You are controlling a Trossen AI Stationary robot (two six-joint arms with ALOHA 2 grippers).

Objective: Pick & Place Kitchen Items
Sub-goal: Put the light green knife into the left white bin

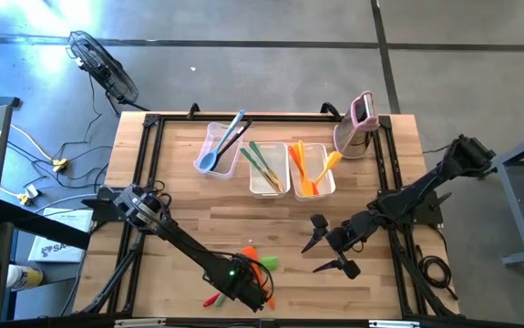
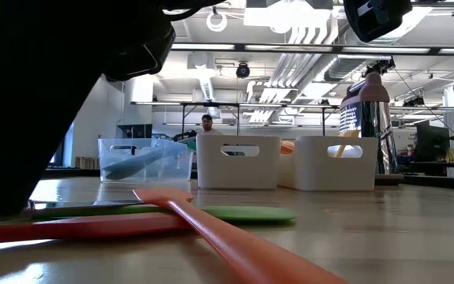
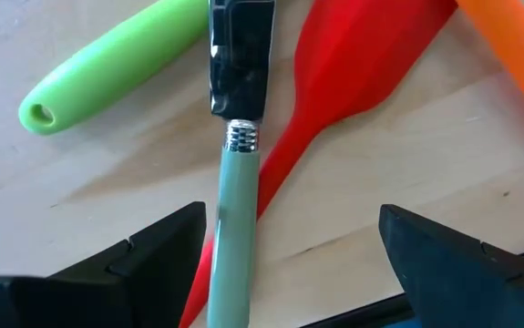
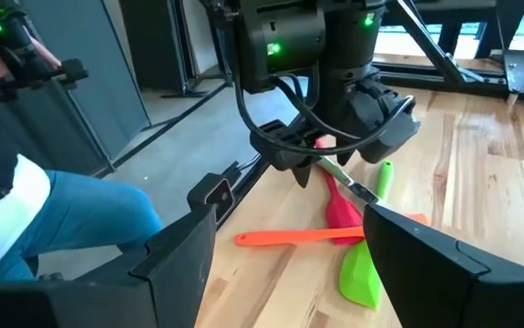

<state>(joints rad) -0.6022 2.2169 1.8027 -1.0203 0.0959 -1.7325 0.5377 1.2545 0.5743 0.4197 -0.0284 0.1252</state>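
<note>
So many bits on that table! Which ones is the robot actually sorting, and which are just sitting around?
Being sorted:
- loose utensils under the open left gripper: red spatula, pale green-handled tool, green handle, orange one
- utensils already in the tubs

Just there:
- pink-and-white gadget
- floor fan
- right gripper, open, waiting

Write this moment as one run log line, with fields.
left pincer: open, over pale green handle | right pincer: open, waiting above table | red spatula: on table

Partial dark lettering "SA" is legible on a flat white box (image 1: 55, 247) on the floor; the rest is cut off.
</note>
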